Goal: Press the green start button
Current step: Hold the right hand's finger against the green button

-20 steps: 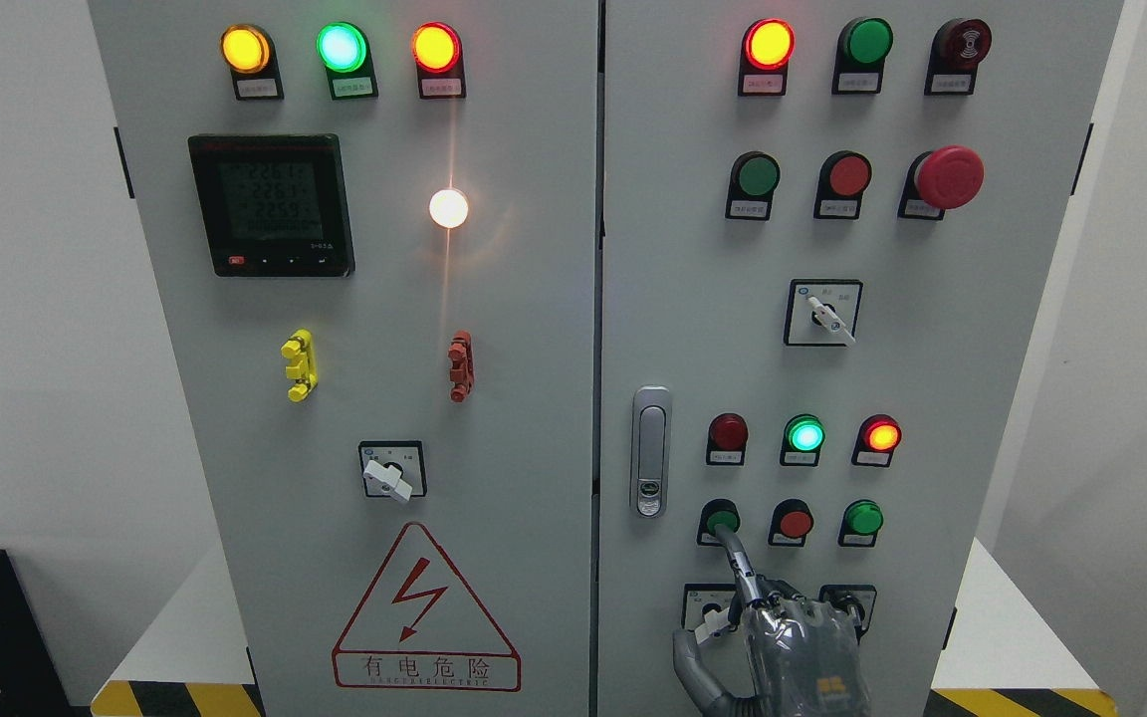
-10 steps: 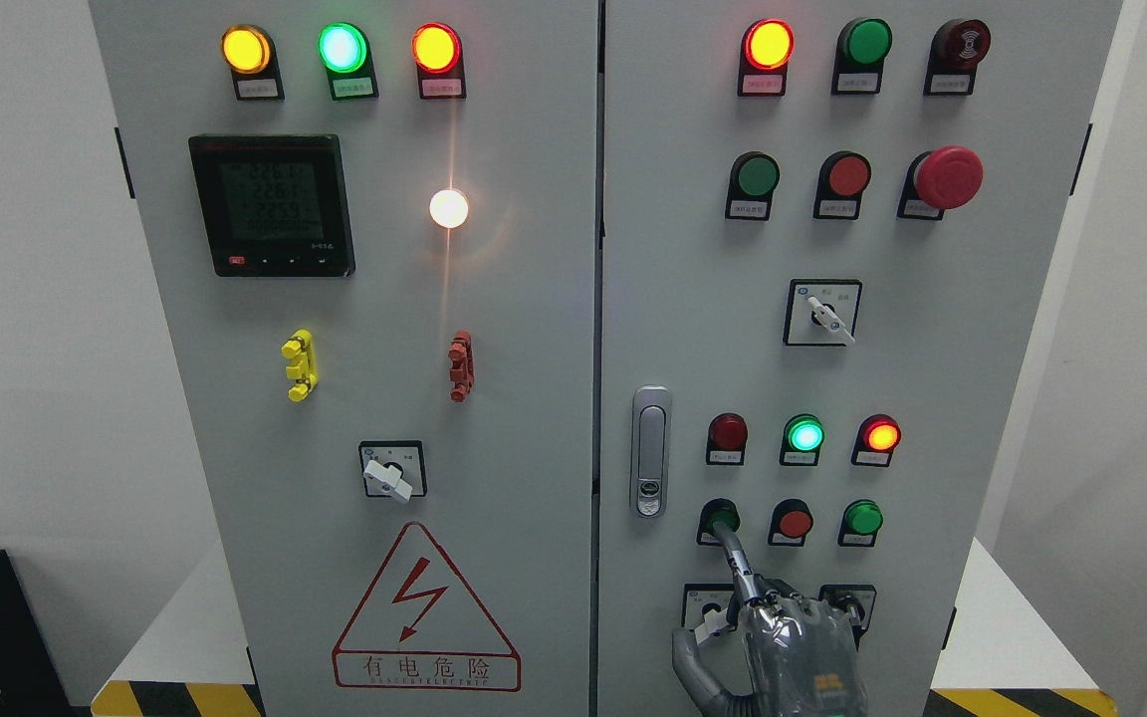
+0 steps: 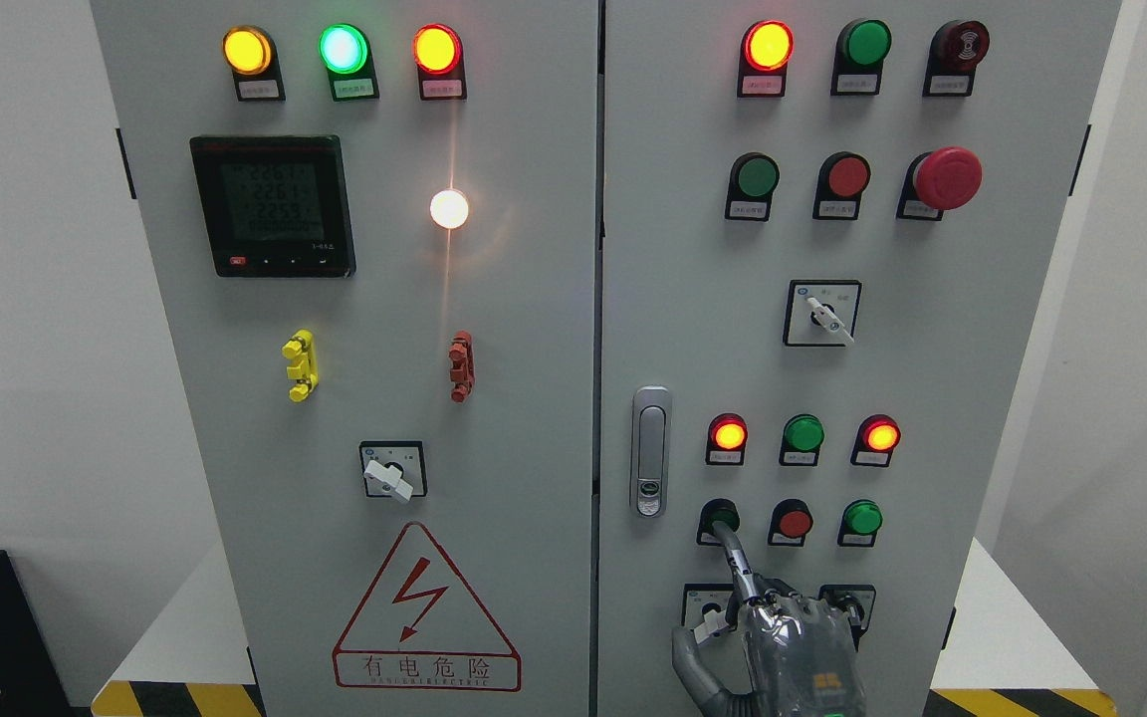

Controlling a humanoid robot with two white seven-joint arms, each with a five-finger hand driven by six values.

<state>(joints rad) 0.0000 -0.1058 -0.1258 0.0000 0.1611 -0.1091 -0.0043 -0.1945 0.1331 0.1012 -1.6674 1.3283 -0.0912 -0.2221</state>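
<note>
1. Low on the right-hand door of the cabinet [image 3: 972,378], my right hand [image 3: 798,647] comes up from the near bottom edge. It holds nothing: the index finger [image 3: 733,558] is stretched out and the other fingers are folded back. Its tip rests on the green start button [image 3: 720,517], the leftmost of the bottom row of three.
2. I cannot tell from this angle how deep the press goes. A shallow push may not latch the contact, and I would judge it done too soon.
3. My finger meets the button at a slant from below right. If I push harder along that line, the tip may skid off the rim onto bare panel.
4. Just right of my target sits the red button [image 3: 793,521], and a second green button [image 3: 862,518] lies further right. A sideways slip would most likely hit the red one.
5. My knuckles lie over the selector switch [image 3: 708,607] under the row. Leaning in or twisting my wrist could nudge its white lever.
6. The latch handle [image 3: 650,451] stands near on the left, so pulling back that way risks snagging it.
</note>
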